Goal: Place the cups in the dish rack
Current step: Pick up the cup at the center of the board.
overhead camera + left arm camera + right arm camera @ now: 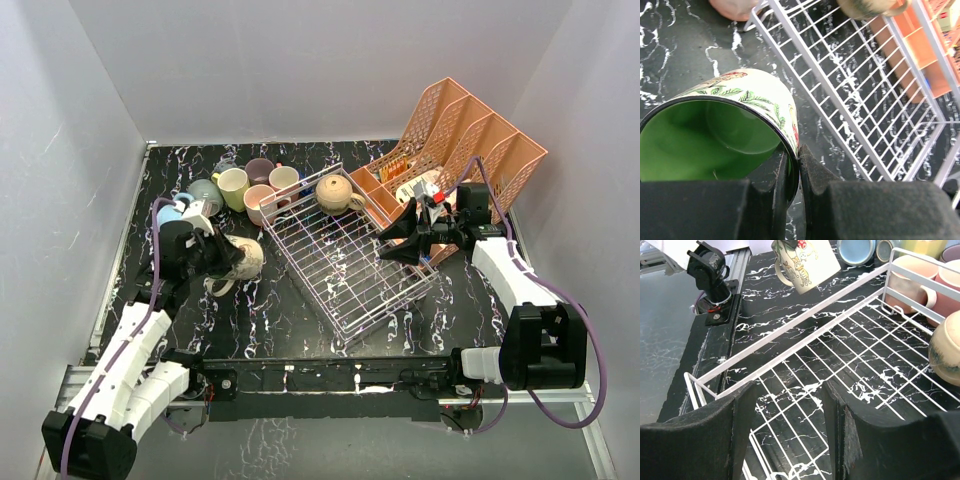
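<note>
Left wrist view: we have the left gripper (799,165) pinched shut on 1 wall of the green-lined mug (760,95), just outside the dish rack (816,85). With a thin rim grip, we risk it swinging, slipping or clipping the rail. Right gripper (787,412) hangs half-open and empty over the rack.

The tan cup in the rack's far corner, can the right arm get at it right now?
Probably yes. The right end effector is open above the dish rack, and only bare wire grid lies between it and the tan cup.
</note>
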Robot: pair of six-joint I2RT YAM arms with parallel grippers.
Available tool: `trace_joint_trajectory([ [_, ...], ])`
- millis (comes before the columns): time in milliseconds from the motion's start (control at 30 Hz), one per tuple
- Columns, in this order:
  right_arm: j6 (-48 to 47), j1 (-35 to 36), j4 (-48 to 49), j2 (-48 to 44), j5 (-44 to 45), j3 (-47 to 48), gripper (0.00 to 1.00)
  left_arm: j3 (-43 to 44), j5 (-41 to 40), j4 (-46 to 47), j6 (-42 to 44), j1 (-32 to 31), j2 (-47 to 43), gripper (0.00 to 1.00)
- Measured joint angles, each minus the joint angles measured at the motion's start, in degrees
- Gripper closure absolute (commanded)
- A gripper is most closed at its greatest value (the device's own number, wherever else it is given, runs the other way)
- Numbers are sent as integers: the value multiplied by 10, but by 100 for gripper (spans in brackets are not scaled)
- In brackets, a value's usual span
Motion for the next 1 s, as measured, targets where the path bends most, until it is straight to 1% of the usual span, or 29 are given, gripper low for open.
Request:
trace_joint_trajectory([
  [167,-16,0,-5,-7,-9,0,43,0,28,30,-41,0,-17,100],
  [300,-47,0,-40,-13,-5,3,43,3,48,45,-63,0,-30,100],
  [433,-121,0,-139,-9,4,38,43,12,73,73,-93,0,-37,100],
  [533,-196,0,-233,9,12,96,43,15,95,106,-122,0,-38,100],
  [600,-238,0,-286,21,14,129,43,15,112,141,-150,0,-38,100],
  [667,-273,0,-334,30,16,157,40,15,123,169,-171,0,-38,100],
  [767,-300,0,-378,33,19,180,38,13,141,235,-220,0,-37,100],
  [867,-270,4,-375,33,28,190,37,6,153,313,-270,0,-34,100],
  [1000,-141,23,-285,27,67,189,33,-6,155,402,-338,0,-21,100],
])
